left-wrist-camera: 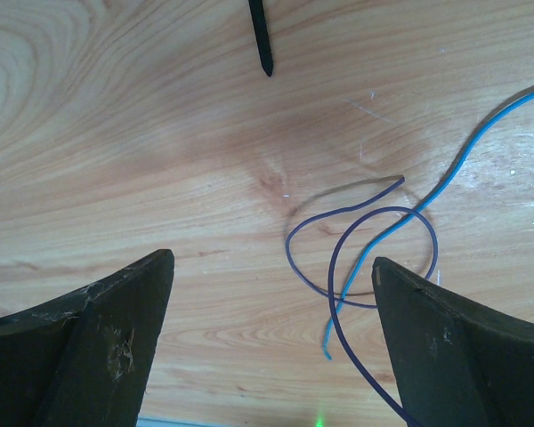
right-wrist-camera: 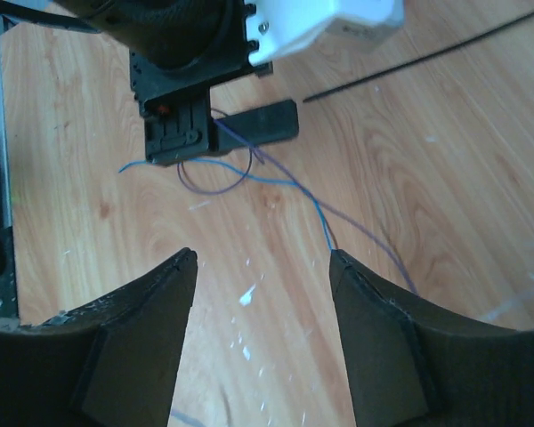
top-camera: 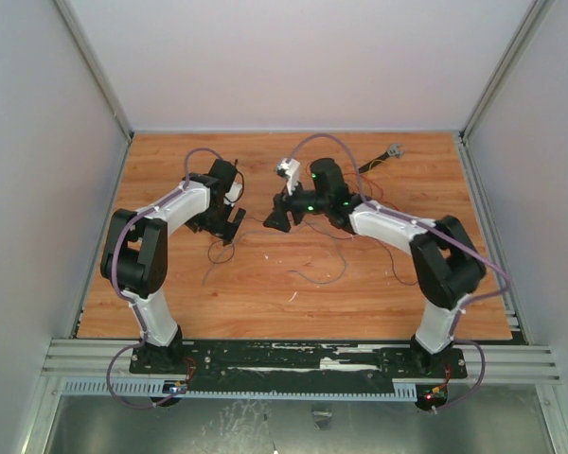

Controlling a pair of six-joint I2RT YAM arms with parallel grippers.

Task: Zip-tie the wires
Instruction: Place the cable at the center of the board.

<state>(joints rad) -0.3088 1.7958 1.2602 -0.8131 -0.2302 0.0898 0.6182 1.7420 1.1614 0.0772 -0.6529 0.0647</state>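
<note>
We see both arms reaching in over the mid tabletop (top-camera: 170, 303), tools facing each other, nearer the far edge than the near one.

L tool (left-wrist-camera: 271, 267): fingers wide apart, nothing between them. It hangs just above the wood, w/ the blue wire lying flat on the tabletop under the gap and the purple one rising off it past a finger. Here they are a thin purple loop crossed by a blue strand, lying closer to one finger than the other, and not clamped.

R tool (right-wrist-camera: 263, 258): fingers apart too, empty, only bare wood and white flecks between them. It points at the L tool across a short stretch of tabletop.

From the top view the wires trail loose across the centre, btw the two arms and out toward the R arm.

Zip tie (right-wrist-camera: 409, 64): thin black strip flat on the tabletop, one end just beside the L tool, the rest running away from it. Neither tool touches it. It's just a thin dark line from the top view.
</note>
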